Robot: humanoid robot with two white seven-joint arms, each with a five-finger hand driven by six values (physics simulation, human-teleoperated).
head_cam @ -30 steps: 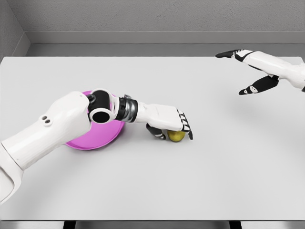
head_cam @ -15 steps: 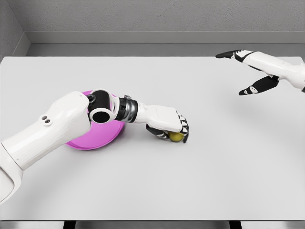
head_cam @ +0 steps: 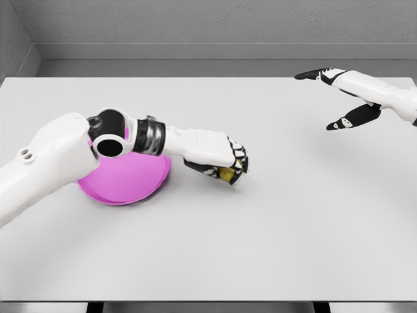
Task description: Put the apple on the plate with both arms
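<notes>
Left hand (head_cam: 225,163) curled around the apple (head_cam: 227,173), just right of the plate's (head_cam: 124,189) rim.

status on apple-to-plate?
Done: the left hand is closed around the yellow-green apple, right of the pink plate. In hand: whether the apple has left the table can't be told. Left: carry it to the plate and release. The right hand hovers open at the far right, holding nothing.

- My left hand (head_cam: 225,163) reached low across the middle, fingers curled tight around something small.
- My right hand (head_cam: 345,98) hung at far right, fingers spread.
</notes>
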